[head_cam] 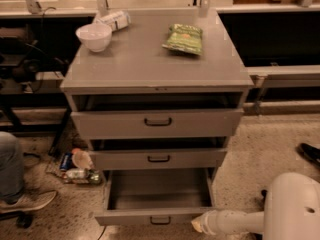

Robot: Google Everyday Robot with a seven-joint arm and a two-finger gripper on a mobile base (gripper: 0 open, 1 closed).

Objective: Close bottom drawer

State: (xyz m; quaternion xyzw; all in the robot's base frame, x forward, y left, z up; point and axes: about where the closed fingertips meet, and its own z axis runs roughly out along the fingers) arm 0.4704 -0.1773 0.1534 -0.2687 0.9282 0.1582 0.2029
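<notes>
The bottom drawer (159, 217) is the lowest of three grey drawers in the cabinet (157, 79) and stands pulled far out, its inside empty. Its slim front panel has a small black handle at the centre. My arm (235, 221) reaches in from the lower right, white and tubular. My gripper (198, 225) is at the right end of the drawer's front panel, touching or very near it. The middle drawer (158, 158) and the top drawer (158, 122) are each a little ajar.
On the cabinet top are a white bowl (94, 36), a green snack bag (184, 38) and a white packet (114, 20). Litter and cans (77, 168) lie on the floor at the left. A person's leg and shoe (17, 189) are at the far left. A dark shoe (310, 153) is at the right.
</notes>
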